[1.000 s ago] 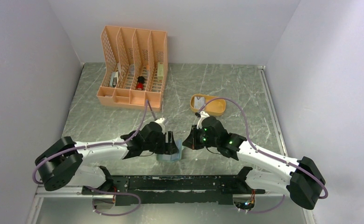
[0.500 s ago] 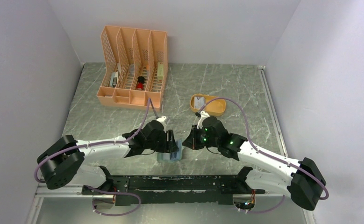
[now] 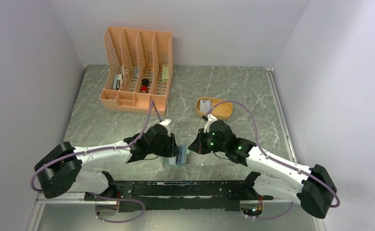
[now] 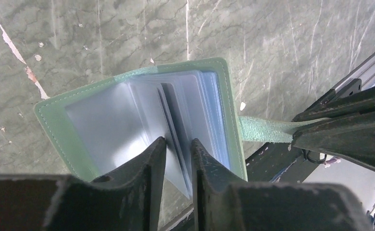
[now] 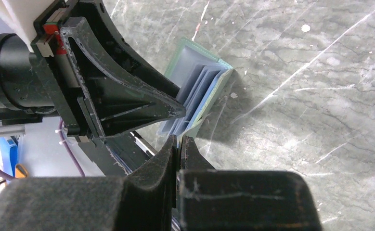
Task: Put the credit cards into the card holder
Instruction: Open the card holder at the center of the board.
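Note:
The sage-green card holder (image 3: 175, 158) lies open near the table's front edge, its clear sleeves fanned upward. In the left wrist view its open inside (image 4: 55, 120) faces me, and my left gripper (image 4: 178, 140) straddles a few sleeves with a narrow gap still between its fingers. The snap tab (image 4: 262, 130) stretches right into my right gripper (image 5: 179, 137), which is shut on it and holds that side of the card holder (image 5: 214, 91) up. A pale credit card (image 3: 205, 104) lies in the mustard tray (image 3: 222, 111), away from both grippers.
A peach lattice organizer (image 3: 137, 67) with small items stands at the back left. A black frame rail (image 3: 175, 190) runs along the near edge just in front of the card holder. Walls close in the table on three sides.
My left gripper's fingers have narrowed around the sleeves and the card holder's fanned side now stands steeper. The right gripper has kept its hold on the tab, almost unmoved.

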### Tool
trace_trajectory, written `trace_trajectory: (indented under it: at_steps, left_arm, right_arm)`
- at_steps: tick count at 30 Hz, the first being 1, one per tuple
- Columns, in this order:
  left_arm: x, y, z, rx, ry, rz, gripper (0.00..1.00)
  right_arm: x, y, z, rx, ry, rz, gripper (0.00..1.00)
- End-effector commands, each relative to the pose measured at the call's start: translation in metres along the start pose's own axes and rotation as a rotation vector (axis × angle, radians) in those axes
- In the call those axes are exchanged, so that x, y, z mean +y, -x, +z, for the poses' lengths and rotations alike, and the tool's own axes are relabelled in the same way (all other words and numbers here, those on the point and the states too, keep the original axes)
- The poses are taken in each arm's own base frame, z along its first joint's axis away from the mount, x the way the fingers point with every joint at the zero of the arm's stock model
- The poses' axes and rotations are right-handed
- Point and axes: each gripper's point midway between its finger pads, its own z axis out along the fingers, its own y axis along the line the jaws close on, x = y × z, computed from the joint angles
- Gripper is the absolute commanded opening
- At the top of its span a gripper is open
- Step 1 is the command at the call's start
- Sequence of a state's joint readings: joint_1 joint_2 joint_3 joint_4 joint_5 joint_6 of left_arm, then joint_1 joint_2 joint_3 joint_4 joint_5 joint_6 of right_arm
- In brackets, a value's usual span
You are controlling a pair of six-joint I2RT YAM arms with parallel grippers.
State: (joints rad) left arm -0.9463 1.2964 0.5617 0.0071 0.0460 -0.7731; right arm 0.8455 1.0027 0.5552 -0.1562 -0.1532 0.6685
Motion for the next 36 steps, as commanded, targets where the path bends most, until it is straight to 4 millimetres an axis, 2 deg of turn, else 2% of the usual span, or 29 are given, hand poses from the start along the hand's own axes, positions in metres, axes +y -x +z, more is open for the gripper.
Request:
trace_trajectory:
  at_steps: [1, 11, 23, 28, 31, 36]
  left_arm:
    - [0.011, -0.001, -0.002, 0.002, 0.059, 0.029, 0.27]
    - [0.016, -0.002, -0.003, 0.01, 0.085, 0.043, 0.05]
    - [0.03, -0.003, -0.009, -0.006, 0.146, 0.046, 0.05]
    - [0.034, -0.006, -0.011, -0.006, 0.153, 0.032, 0.05]
    - [0.039, -0.009, -0.012, -0.007, 0.171, 0.021, 0.05]
    - [0.051, -0.009, -0.019, -0.029, 0.225, 0.003, 0.05]
  right_arm:
    - [0.0, 0.005, -0.004, -0.027, -0.003, 0.0, 0.0]
    - [-0.024, -0.011, -0.004, -0.005, -0.096, 0.024, 0.0]
    - [-0.059, -0.04, -0.006, 0.037, -0.234, 0.121, 0.0]
    - [-0.058, -0.042, -0.004, 0.033, -0.215, 0.147, 0.04]
    - [-0.055, -0.04, -0.004, 0.028, -0.206, 0.146, 0.0]
    - [-0.037, -0.022, -0.008, -0.011, -0.138, 0.101, 0.0]
